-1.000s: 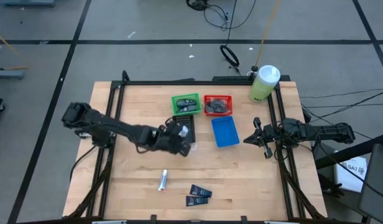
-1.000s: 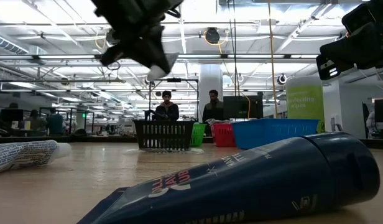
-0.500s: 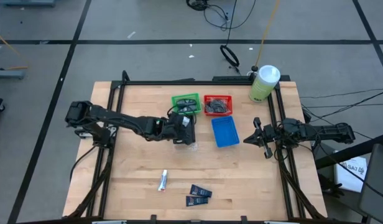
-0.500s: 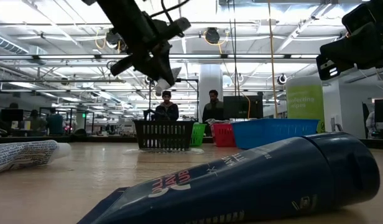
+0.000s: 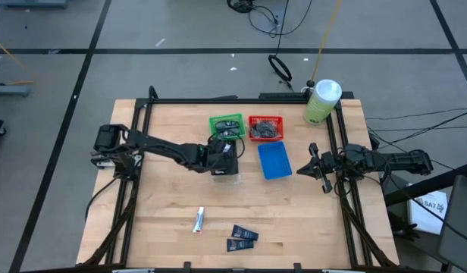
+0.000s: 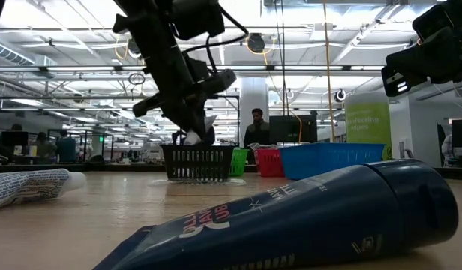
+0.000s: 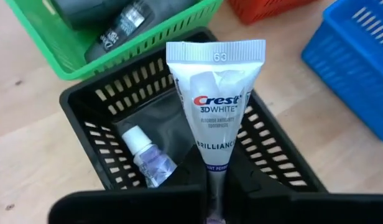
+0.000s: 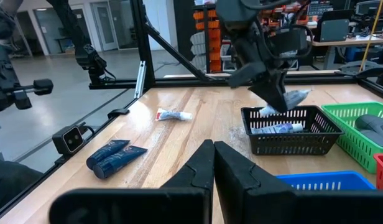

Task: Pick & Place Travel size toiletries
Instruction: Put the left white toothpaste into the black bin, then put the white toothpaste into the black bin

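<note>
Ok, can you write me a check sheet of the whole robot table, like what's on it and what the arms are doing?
Surface: wooden table, inside a black frame.
Job's things: white Crest tube held over the black basket, which already holds one small tube; silver tube and two navy tubes on the table.
Clutter: green bin, red bin, blue bin, big pale-green bottle.
End effectors: left end effector shut on the Crest tube; right end effector shut, empty, waiting at the table's right edge.
Cables: loose cables on the floor beyond the table.
Surroundings: a person far behind.
</note>
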Motion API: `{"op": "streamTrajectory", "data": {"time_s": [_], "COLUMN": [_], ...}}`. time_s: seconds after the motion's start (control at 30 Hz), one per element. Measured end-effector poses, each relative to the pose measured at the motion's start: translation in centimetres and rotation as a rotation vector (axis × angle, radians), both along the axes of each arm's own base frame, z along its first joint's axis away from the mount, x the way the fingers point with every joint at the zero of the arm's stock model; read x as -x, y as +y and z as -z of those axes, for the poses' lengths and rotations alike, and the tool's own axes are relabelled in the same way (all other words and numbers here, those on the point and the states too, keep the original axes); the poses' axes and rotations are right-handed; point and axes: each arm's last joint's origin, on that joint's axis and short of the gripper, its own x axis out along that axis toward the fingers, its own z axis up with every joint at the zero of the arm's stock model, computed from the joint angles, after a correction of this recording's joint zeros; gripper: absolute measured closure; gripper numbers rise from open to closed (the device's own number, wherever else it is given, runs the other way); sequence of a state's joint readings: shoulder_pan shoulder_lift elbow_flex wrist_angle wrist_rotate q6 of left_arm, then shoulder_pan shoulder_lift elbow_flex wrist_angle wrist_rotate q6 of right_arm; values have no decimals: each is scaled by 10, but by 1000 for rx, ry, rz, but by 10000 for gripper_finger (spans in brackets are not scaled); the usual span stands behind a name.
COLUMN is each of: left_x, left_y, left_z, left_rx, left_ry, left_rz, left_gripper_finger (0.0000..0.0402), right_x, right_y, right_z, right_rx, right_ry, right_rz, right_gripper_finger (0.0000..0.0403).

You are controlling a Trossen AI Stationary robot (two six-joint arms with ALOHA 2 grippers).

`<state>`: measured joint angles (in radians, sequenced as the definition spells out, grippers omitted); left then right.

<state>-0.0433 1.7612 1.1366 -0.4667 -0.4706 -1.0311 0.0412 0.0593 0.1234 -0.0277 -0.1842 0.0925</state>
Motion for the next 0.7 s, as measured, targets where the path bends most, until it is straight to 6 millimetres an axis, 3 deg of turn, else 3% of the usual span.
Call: {"op": "streamTrajectory", "data": {"time_s": [0.13, 0.57, 0.7], "left_x": [0, -1, -1], "left_y": [4, 2, 4], "left_z": [0, 1, -3], "left_rx": [1, 60, 94], "left_ry": [-2, -4, 13], "left_rz": [-14, 29, 131], "left_gripper_finger": [392, 304, 275], "right_x": [0, 0, 0], "right_y": [0, 0, 0], "right_z": [0, 0, 0], "right_rx": [0, 0, 0], "right_ry": [0, 0, 0], "right_rz": [0, 0, 0], "right_gripper_finger": [399, 399, 399]}}
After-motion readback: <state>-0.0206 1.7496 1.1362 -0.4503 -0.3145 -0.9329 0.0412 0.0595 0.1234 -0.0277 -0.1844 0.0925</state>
